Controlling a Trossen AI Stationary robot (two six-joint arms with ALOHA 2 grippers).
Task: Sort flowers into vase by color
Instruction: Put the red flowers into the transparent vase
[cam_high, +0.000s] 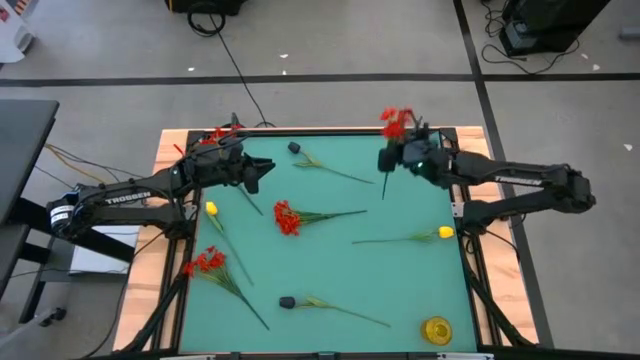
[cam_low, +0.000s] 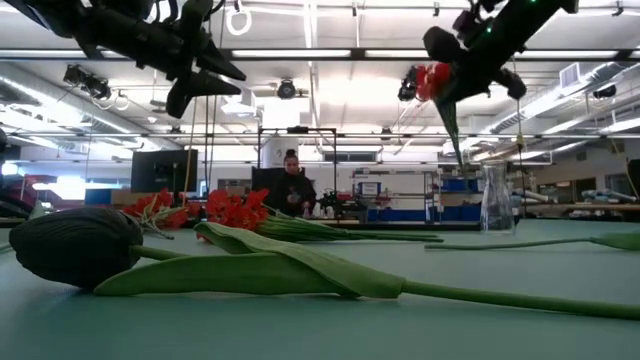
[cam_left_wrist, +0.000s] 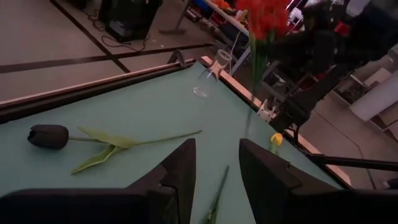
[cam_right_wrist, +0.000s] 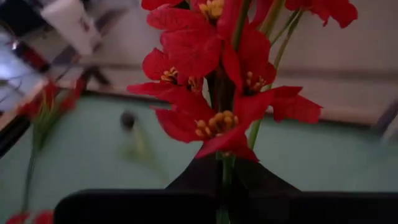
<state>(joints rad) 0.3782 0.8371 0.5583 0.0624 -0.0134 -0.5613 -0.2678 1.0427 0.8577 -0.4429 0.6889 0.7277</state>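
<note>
High view: right hand (cam_high: 386, 158) clamped on a red flower (cam_high: 396, 122), stem hanging below; left hand (cam_high: 262, 172) empty, parted.

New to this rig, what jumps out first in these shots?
The right pincer, raised above the table's far right part, is shut on a red flower whose stem hangs down. The left pincer hovers open and empty over the far left part. More flowers lie on the green table: a red one mid-table, a yellow one by the right edge and a dark one near the front.
</note>
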